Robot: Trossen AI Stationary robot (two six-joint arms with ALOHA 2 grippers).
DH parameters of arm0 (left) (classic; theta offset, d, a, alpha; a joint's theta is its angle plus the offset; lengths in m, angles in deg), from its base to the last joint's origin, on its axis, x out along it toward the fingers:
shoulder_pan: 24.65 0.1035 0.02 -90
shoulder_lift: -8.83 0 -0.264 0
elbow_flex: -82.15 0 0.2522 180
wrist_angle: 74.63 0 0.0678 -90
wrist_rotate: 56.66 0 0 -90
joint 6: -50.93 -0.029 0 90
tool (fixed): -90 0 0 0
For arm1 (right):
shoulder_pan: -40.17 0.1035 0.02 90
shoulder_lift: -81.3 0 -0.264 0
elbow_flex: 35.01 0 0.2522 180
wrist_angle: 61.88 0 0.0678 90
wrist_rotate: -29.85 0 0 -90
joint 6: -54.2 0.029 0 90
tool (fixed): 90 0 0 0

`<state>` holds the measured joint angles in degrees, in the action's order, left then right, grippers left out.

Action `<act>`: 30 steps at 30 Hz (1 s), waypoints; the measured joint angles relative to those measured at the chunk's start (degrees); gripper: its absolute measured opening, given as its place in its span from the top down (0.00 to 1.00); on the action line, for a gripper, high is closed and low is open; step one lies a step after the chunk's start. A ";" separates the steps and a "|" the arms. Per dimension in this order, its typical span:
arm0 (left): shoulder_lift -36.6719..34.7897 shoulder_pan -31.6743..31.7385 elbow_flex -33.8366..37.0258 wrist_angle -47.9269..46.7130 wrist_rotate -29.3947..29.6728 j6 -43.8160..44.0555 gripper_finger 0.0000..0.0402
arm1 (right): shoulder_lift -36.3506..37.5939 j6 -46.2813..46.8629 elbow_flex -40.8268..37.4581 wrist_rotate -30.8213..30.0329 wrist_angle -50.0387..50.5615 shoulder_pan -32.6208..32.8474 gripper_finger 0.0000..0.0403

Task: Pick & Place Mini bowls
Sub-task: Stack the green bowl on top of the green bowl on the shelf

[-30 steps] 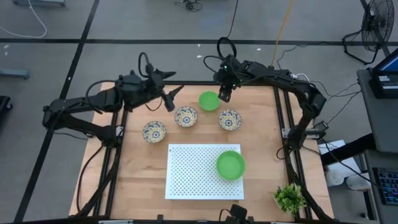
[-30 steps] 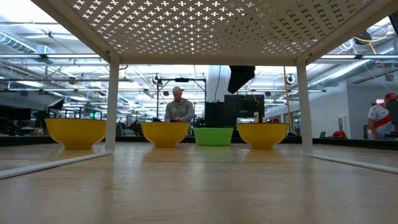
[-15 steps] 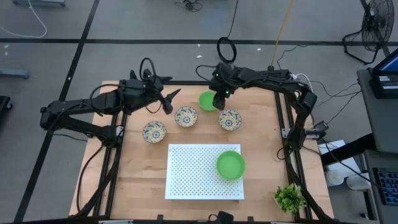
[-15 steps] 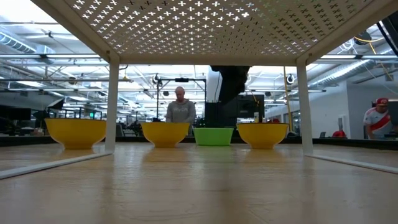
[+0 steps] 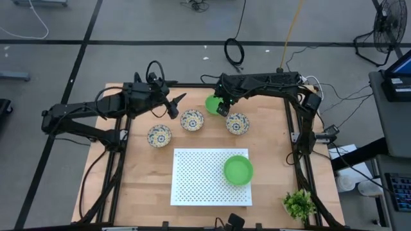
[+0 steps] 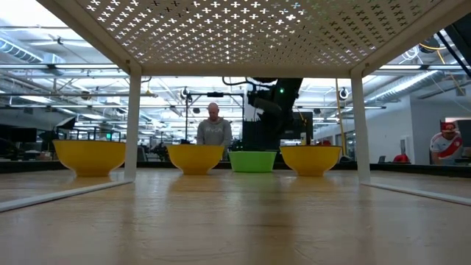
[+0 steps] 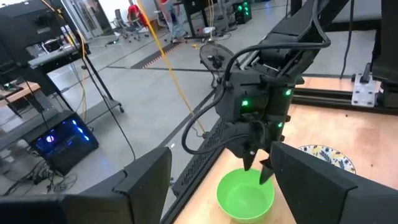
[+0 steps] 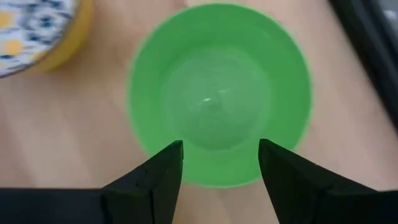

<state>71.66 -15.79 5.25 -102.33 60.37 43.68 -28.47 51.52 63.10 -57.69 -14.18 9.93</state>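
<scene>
We see that the right gripper (image 5: pixel 221 109) has come down from beside the green mini bowl (image 5: pixel 213 103) at the table's (image 5: pixel 148 186) far edge to directly over it, fingers (image 8: pixel 155 177) parted, empty, straddling its near rim.

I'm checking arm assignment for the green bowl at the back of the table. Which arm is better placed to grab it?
Right. The right gripper hangs open directly over the green bowl, its fingers straddling the rim. The left gripper is off to the side, near a patterned bowl.
</scene>
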 joint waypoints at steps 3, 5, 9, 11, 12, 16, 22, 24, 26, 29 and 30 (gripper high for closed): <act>0.00 0.00 0.00 -0.38 0.01 0.08 0.32 | -0.10 0.46 -0.08 -4.08 0.14 -0.02 0.50; 0.00 0.00 0.00 -0.58 0.02 0.06 0.32 | -0.03 0.46 -0.08 -6.20 -0.15 -0.07 0.50; 0.00 0.00 0.00 -0.52 0.01 0.06 0.32 | -0.03 0.46 -0.08 -8.30 -0.27 -0.21 0.50; 0.00 0.00 0.00 -0.56 0.02 0.06 0.32 | -0.03 0.46 -0.08 -7.02 -0.28 -0.48 0.50; 0.00 0.00 0.00 -0.56 0.02 0.06 0.32 | -0.03 0.48 -0.08 -6.38 -0.29 -0.51 0.50; 0.00 0.00 0.00 -0.89 0.02 0.28 0.32 | -0.03 0.48 -0.08 -5.38 -0.44 -0.52 0.50; 0.00 0.00 0.00 -0.86 0.02 0.40 0.32 | 0.02 0.17 -1.43 -5.40 -1.66 -0.76 0.50; 0.00 0.00 0.00 -0.85 0.02 0.44 0.32 | -0.01 0.18 -2.76 -5.38 -3.00 -0.91 0.50; 0.00 0.00 0.00 -0.85 0.02 0.48 0.32 | -0.03 0.48 -3.45 -5.29 -3.44 -1.22 0.50; 0.00 0.00 0.00 -0.82 0.02 0.48 0.32 | 0.00 0.48 -4.67 -5.25 -3.73 -1.63 0.50; 0.00 0.00 0.00 -0.82 0.02 0.53 0.32 | 0.00 0.48 -5.18 -5.23 -3.78 -1.67 0.50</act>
<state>71.66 -15.79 5.25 -103.16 60.39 44.21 -28.47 52.00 57.92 -62.92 -17.96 8.25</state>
